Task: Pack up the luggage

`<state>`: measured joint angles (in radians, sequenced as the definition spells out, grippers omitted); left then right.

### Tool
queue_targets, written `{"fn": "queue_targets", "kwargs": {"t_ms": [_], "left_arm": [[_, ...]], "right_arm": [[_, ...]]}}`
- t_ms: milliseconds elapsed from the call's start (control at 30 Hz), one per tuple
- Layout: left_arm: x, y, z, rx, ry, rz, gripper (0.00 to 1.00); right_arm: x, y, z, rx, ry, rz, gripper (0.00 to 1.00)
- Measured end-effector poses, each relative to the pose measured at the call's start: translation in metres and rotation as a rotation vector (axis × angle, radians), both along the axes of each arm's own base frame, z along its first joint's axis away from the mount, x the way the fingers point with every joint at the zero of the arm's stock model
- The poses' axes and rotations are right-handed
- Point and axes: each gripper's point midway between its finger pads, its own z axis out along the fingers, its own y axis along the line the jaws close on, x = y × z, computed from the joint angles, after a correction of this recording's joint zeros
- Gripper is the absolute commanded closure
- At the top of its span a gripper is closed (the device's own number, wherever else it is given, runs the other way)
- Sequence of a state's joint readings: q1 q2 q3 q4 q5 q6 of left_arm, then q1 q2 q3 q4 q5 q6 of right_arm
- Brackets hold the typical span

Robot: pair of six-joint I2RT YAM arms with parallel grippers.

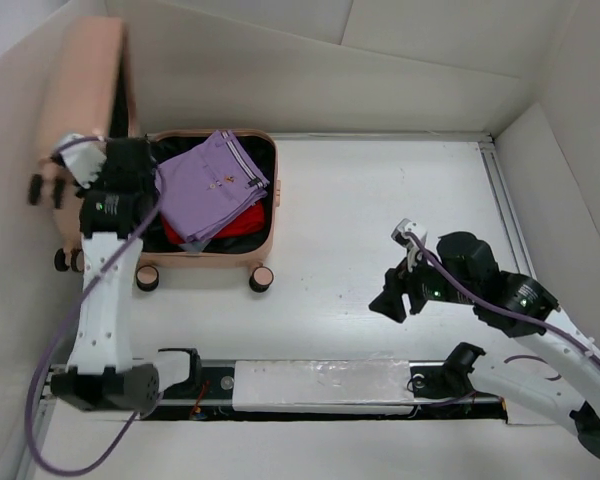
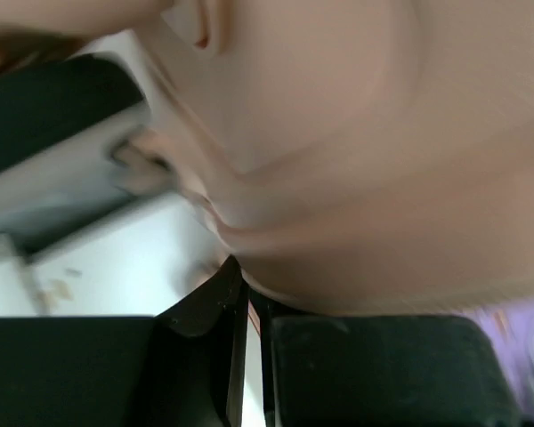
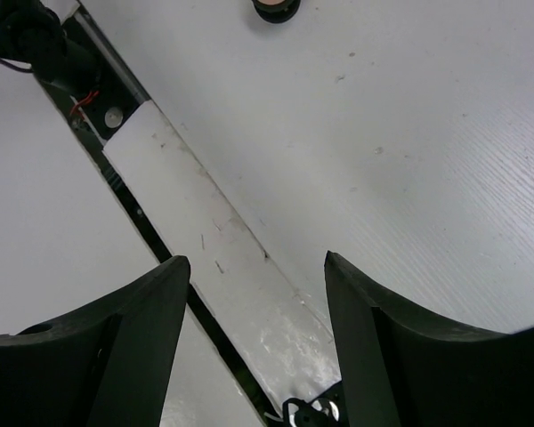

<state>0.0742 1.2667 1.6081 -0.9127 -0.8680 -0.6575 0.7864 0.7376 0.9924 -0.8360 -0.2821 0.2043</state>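
Note:
The salmon-pink luggage (image 1: 216,259) lies open at the table's far left, and its lid (image 1: 85,80) stands upright against the left wall. A folded purple garment (image 1: 212,182) lies in it on top of a red one (image 1: 242,222). My left gripper (image 1: 130,162) is at the luggage's left rim by the lid. In the left wrist view, which is blurred, the jaws (image 2: 249,289) are shut, mostly white table shows between them, and the pink shell (image 2: 356,133) fills much of the frame. My right gripper (image 1: 392,300) (image 3: 258,262) hangs open over bare table, holding nothing.
White walls box in the table on the left, back and right. A rail with a white strip (image 1: 320,385) (image 3: 214,267) runs along the near edge between the arm bases. A luggage wheel (image 3: 276,9) shows at the top of the right wrist view.

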Motion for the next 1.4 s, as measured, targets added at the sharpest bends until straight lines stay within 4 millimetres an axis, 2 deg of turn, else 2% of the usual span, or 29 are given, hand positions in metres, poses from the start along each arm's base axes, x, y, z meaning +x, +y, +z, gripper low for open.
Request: {"fn": "queue_targets", "kwargs": {"t_ms": [33, 133, 167, 200, 233, 300, 400, 467, 567, 667, 767, 833, 900, 967, 1033, 1067, 1100, 1167, 1200, 1233, 1333, 1400], "left_arm": [[0.002, -0.023, -0.004, -0.014, -0.008, -0.093, 1.0], [-0.002, -0.092, -0.023, -0.139, -0.045, -0.432, 0.57], [-0.006, -0.109, -0.03, -0.182, -0.036, -0.537, 0.47], [-0.01, -0.123, -0.036, -0.214, -0.018, -0.628, 0.29], [-0.013, -0.137, -0.038, -0.247, -0.012, -0.712, 0.24], [-0.018, -0.168, -0.038, -0.324, -0.012, -0.888, 0.16], [-0.027, -0.22, -0.036, -0.47, 0.004, -1.171, 0.2], [-0.037, -0.258, -0.031, -0.609, 0.0, -1.37, 0.22], [-0.048, -0.301, -0.015, -0.806, -0.035, -1.591, 0.16], [-0.052, -0.327, 0.03, -0.93, -0.186, -1.759, 0.15], [-0.052, -0.337, 0.097, -0.863, -0.393, -1.932, 0.13], [-0.052, -0.34, 0.148, -0.756, -0.529, -2.038, 0.13], [-0.049, -0.342, 0.188, -0.676, -0.642, -2.114, 0.13], [-0.044, -0.345, 0.213, -0.654, -0.723, -2.161, 0.16], [-0.031, -0.342, 0.228, -0.641, -0.766, -2.155, 0.16], [-0.017, -0.337, 0.238, -0.636, -0.789, -2.106, 0.16], [0.011, -0.324, 0.244, -0.639, -0.808, -1.993, 0.18], [0.053, -0.292, 0.24, -0.644, -0.814, -1.804, 0.28], [0.078, -0.266, 0.231, -0.648, -0.811, -1.675, 0.31], [0.102, -0.232, 0.217, -0.654, -0.802, -1.522, 0.35], [0.159, -0.123, 0.158, -0.658, -0.746, -1.084, 0.46], [0.183, -0.063, 0.111, -0.653, -0.679, -0.849, 0.46]], "right_arm": [[0.0, 0.001, 0.0, 0.0, 0.005, 0.003, 0.32], [0.002, 0.007, -0.003, 0.0, 0.027, 0.015, 0.32], [0.003, 0.01, -0.004, 0.001, 0.033, 0.021, 0.32], [0.004, 0.014, -0.005, 0.002, 0.041, 0.023, 0.32], [0.007, 0.017, -0.007, -0.001, 0.053, 0.024, 0.32], [0.011, 0.023, -0.012, -0.01, 0.075, 0.023, 0.32], [0.019, 0.03, -0.017, -0.032, 0.102, 0.009, 0.33], [0.029, 0.035, -0.011, -0.032, 0.092, -0.011, 0.33], [0.042, 0.042, 0.009, -0.014, 0.057, -0.04, 0.33], [0.053, 0.046, 0.03, 0.022, 0.009, -0.065, 0.33], [0.058, 0.046, 0.04, 0.037, -0.013, -0.088, 0.33], [0.06, 0.046, 0.044, 0.039, -0.02, -0.098, 0.33], [0.063, 0.045, 0.046, 0.037, -0.029, -0.113, 0.33], [0.066, 0.044, 0.048, 0.035, -0.039, -0.129, 0.33], [0.068, 0.042, 0.05, 0.035, -0.048, -0.145, 0.36], [0.069, 0.041, 0.051, 0.036, -0.052, -0.15, 0.42], [0.068, 0.04, 0.052, 0.039, -0.055, -0.152, 0.56], [0.067, 0.039, 0.055, 0.047, -0.057, -0.153, 0.8], [0.066, 0.038, 0.056, 0.05, -0.06, -0.153, 0.87], [0.066, 0.038, 0.057, 0.054, -0.059, -0.154, 0.97], [0.066, 0.038, 0.058, 0.057, -0.059, -0.157, 1.0], [0.068, 0.039, 0.055, 0.048, -0.056, -0.163, 1.0]]}}
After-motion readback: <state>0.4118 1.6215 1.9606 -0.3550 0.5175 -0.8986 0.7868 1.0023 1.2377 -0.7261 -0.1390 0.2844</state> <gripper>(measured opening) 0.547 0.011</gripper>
